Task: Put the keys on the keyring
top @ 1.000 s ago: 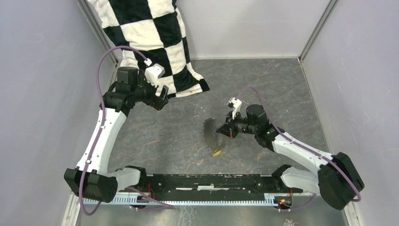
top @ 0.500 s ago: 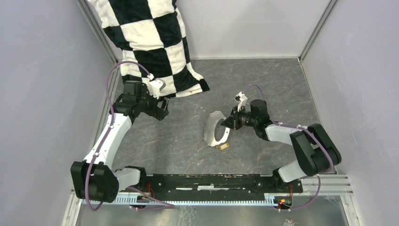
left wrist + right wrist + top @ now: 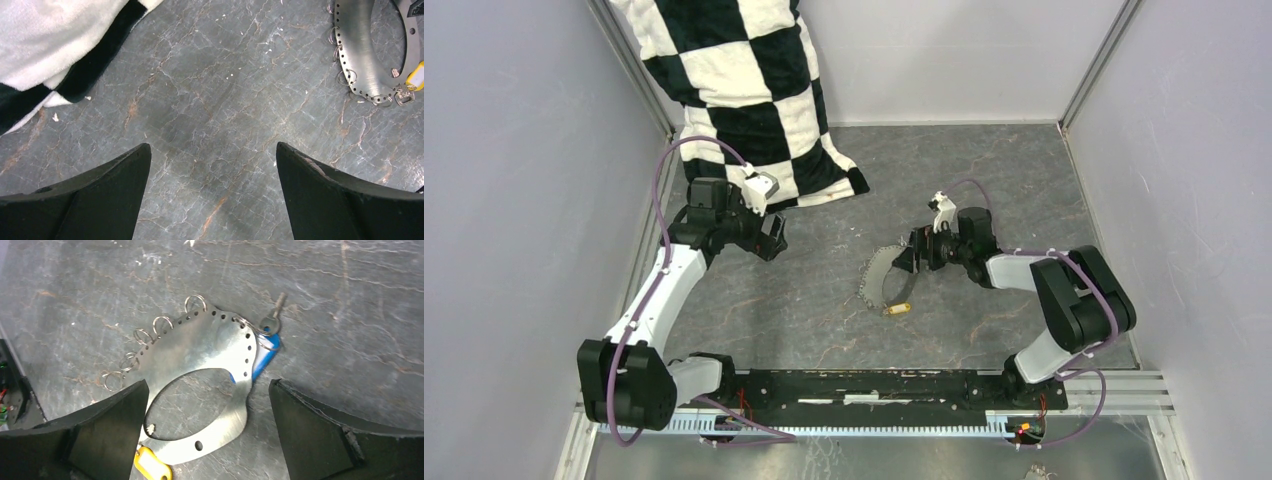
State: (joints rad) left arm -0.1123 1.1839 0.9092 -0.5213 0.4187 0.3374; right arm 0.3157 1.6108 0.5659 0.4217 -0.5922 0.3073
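**Both grippers wide over the grey table, keyring lying loose**

We see a table (image 3: 804, 320) of dark grey stone-look sheet, veined with pale and rusty cracks and dotted with a few white crumbs. Plain pale lilac walls (image 3: 514, 200) close it in on three sides, with metal strips in the far corners. A black-and-white checked cloth (image 3: 744, 90) hangs down the far left corner and spills onto the table. A black rail (image 3: 874, 385) runs along the near edge between the arm bases.

The keyring (image 3: 200, 345) lies flat near the middle of the table, right of centre. We see it as a flat silver crescent plate, punched with holes along its outer edge and carrying several small rings (image 3: 162, 325). The blue key (image 3: 265, 352) rests against one edge of it, and the yellow key (image 3: 152, 462) lies at the nearer tip. We cannot tell whether either is threaded on.

The right gripper (image 3: 207, 382) sits low over the keyring, its fingers spread wide and holding nothing. The left gripper (image 3: 214, 145) is also spread wide and empty, over bare table near the hem of the cloth, well apart from the keyring
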